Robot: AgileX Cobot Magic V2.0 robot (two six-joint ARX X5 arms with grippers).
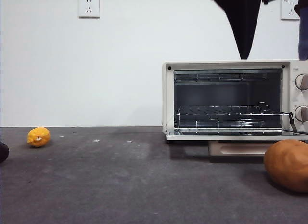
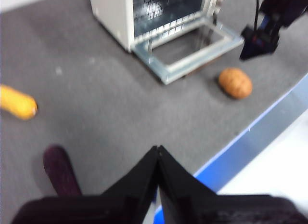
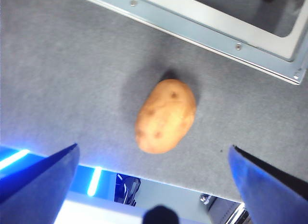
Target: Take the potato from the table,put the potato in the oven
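Observation:
The orange-brown potato (image 1: 287,164) lies on the dark grey table (image 1: 120,185) at the front right, just before the oven's lowered door (image 1: 231,136). The cream oven (image 1: 168,98) stands open, its wire rack (image 1: 221,111) bare. In the right wrist view the potato (image 3: 166,115) sits between and beyond my right gripper's (image 3: 153,147) wide-open jaws, which hang above it without touching. The left wrist view shows the same potato (image 2: 235,83) with the right gripper (image 2: 262,38) over it. My left gripper (image 2: 157,149) is shut on nothing, far back from the oven (image 2: 115,17).
A yellow lemon-like fruit (image 1: 38,136) lies at the left of the table, and a dark purple thing (image 1: 2,151) shows at the left edge. The table's blue front edge (image 2: 250,142) runs close to the potato. The right arm (image 1: 244,26) hangs dark at top right.

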